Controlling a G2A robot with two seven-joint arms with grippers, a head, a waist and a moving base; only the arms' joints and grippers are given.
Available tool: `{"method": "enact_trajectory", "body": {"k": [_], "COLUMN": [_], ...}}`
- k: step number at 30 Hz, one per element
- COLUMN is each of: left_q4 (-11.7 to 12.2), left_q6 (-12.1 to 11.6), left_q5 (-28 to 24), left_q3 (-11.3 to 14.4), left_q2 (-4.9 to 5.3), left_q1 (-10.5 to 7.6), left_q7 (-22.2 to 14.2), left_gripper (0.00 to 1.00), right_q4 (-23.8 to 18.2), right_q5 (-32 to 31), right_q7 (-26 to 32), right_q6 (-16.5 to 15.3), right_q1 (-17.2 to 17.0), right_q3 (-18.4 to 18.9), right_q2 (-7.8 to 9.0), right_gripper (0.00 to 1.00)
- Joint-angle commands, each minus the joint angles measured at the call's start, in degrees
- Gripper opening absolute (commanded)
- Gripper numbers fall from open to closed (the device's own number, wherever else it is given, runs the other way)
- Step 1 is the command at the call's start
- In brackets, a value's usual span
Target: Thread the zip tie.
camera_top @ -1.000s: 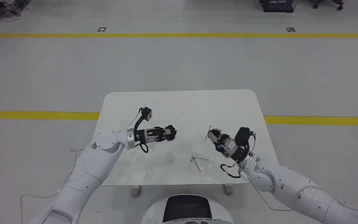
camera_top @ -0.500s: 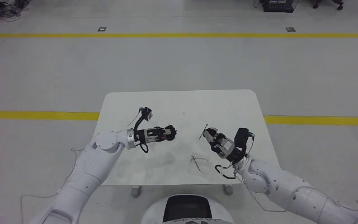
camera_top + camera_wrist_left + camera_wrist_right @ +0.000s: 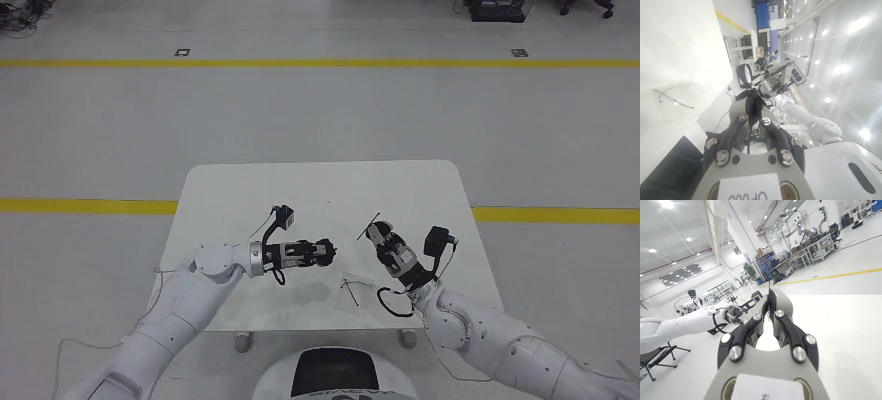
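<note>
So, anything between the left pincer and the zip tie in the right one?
Nothing visible: only open air above the white table separates the left pincer from the thin black zip tie pinched in the right pincer.

The zip tie [image 3: 769, 289] is black, the table [image 3: 300, 190] white

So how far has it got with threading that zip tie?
Early on. Done: the right claw has a zip tie pinched, its end sticking out. In hand: the left claw hangs nearby, apart from it. Left: the threading itself; the tie is straight, unlooped. Spare ties lie on the table.
</note>
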Motion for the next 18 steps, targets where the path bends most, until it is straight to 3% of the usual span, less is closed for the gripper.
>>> {"method": "enact_trajectory", "body": {"k": [1,8,18], "left_q4": [0.58,2.16,1.89], "left_q6": [-0.12,-0.59,-0.26], "left_q5": [-0.50,-0.91,-0.81], "left_q3": [0.70,2.34,2.50], "left_q2": [-0.24,-0.94,-0.97], "left_q1": [-0.53,-2.27,-2.00], "left_q7": [0.29,1.47,2.33], "left_gripper": [0.00,0.00,0.00], "right_q4": [0.49,1.40,1.03], "right_q5": [0.28,0.59,0.46], "right_q7": [0.27,1.33,2.47], "right_q6": [0.00,0.00,0.63], "right_q1": [0.16,0.55,0.14], "right_q3": [-0.25,-1.21,-0.49], "right_q2": [-0.61,-2.23,-2.39], "right_gripper": [0.00,0.00,0.00]}}
